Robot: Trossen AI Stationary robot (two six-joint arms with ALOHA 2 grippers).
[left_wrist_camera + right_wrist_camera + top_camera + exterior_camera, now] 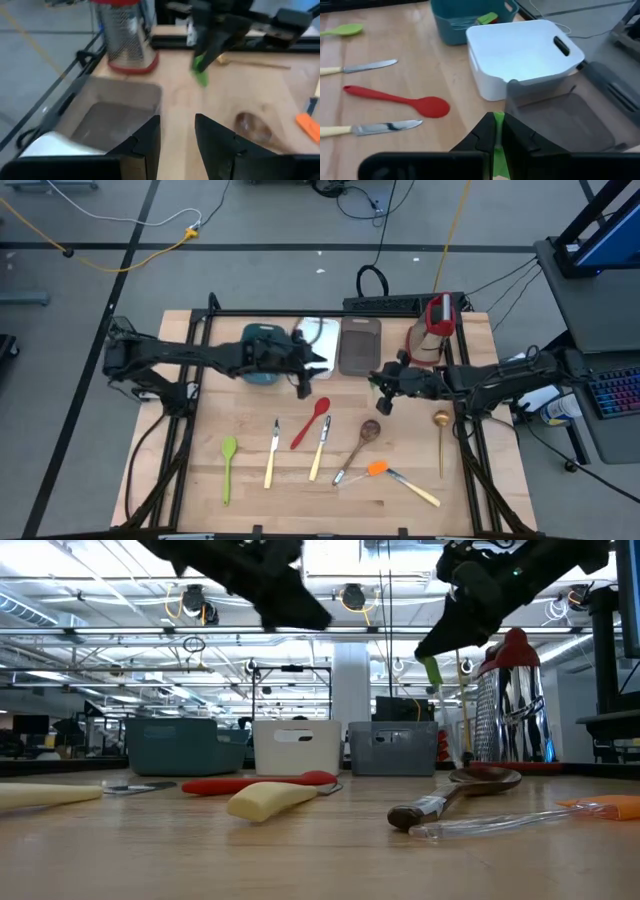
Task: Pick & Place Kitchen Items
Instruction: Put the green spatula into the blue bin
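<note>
My right gripper (381, 396) hovers above the table's middle, shut on a green utensil (432, 672), of which a short green end and a long clear handle show. My left gripper (177, 142) is open and empty, above the table beside the white tray (314, 332). On the table lie a green spoon (228, 452), three pale-handled knives (272, 452) (320, 448), a red spoon (311, 423), a wooden spoon (362, 438), an orange spatula (393, 475) and a gold spoon (440, 436). A green item (487, 18) lies in the teal tray (262, 352). My right gripper pinches the green utensil between its two fingers (498, 125). The fingers slant downward, and a short green end (200, 75) sticks out below them. The utensil is lifted clear of the table; its long clear handle hangs below the fingers.
The teal, white and grey-brown trays (358, 346) stand in a row at the table's far side. A red-and-white upright grater (436, 328) stands to their right. Bare wood lies between the trays and the row of utensils.
</note>
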